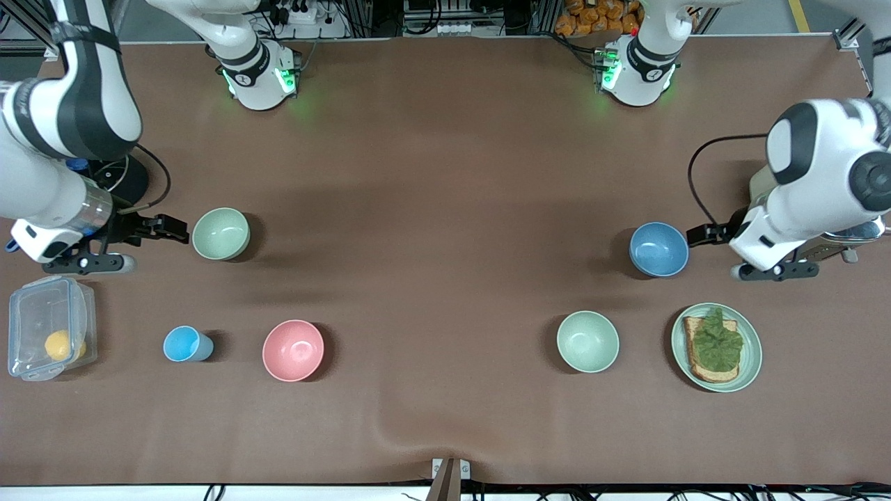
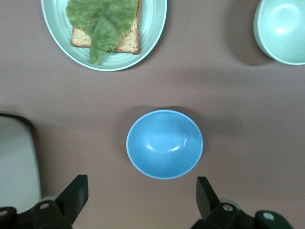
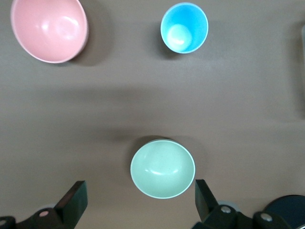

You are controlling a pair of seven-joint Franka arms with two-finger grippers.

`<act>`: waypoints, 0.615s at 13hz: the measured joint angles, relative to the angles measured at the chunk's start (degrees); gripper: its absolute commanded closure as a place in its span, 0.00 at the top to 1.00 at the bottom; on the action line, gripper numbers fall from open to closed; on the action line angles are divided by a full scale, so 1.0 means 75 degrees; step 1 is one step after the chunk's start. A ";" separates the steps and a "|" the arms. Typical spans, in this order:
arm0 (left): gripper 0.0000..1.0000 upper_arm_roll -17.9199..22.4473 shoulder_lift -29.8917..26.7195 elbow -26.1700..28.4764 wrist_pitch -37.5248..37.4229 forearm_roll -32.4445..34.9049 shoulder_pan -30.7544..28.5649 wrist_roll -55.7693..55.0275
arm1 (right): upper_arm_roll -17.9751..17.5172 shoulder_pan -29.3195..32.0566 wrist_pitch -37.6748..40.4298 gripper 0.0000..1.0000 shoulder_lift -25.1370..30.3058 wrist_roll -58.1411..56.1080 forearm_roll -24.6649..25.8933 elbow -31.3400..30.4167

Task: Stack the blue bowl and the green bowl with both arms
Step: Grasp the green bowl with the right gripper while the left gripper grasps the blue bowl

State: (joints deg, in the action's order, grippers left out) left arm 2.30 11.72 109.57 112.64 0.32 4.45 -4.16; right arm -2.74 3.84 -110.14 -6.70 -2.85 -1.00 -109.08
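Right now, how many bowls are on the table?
4: the green bowl beside the right gripper, the blue bowl beside the left gripper, a pink bowl and a pale green bowl nearer the camera.

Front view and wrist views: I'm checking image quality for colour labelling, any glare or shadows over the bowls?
Front view: even light, a soft shadow beside the blue bowl. Left wrist view: small highlights inside it, sharp. Right wrist view: the green bowl shows mild sheen, its shadow on the cloth.
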 measured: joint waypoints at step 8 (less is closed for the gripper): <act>1.00 0.0006 0.1333 0.0169 0.1234 0.0000 -0.0026 -0.0001 | 0.0043 0.0654 -0.1887 1.00 -0.0369 -0.1142 0.0018 -0.1709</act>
State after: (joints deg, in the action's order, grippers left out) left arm 2.35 21.71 110.83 121.90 0.32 4.26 -4.17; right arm -2.41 8.74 -124.30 -9.46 -11.42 -0.86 -121.89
